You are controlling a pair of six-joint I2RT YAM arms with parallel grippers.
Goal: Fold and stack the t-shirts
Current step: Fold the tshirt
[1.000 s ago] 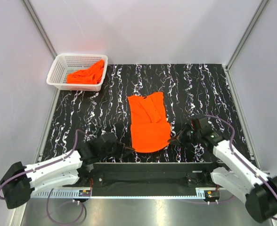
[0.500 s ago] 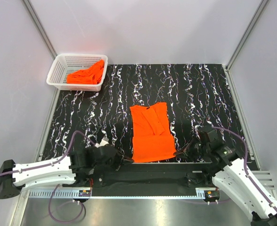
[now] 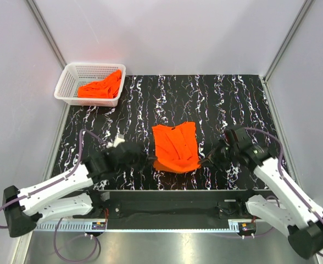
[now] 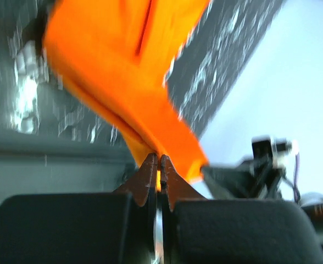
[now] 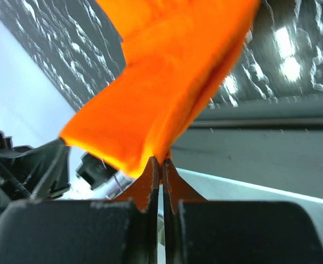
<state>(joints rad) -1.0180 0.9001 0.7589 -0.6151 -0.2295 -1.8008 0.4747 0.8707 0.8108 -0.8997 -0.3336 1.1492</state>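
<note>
we hold the t-shirt [image 3: 175, 144] near the middle of the front edge of the table [image 3: 233, 104], its near hem lifted: left gripper [image 3: 149, 161] and right gripper [image 3: 201, 163] each clenched on a hem corner. the cloth looks thin, light and limp, so it should sag between grips; corners hold best. a second t-shirt [image 3: 101, 87] lies in the basket [image 3: 73, 77], far left corner.

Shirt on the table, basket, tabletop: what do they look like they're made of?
T-shirt: thin soft cloth, matte orange; it drapes and creases where its near edge is lifted. Basket: likely moulded plastic, white; regular mesh walls hold their shape. Table top: black with white marble-like veining, glossy glare in wrist views; probably printed laminate or film, unconfirmed.
</note>
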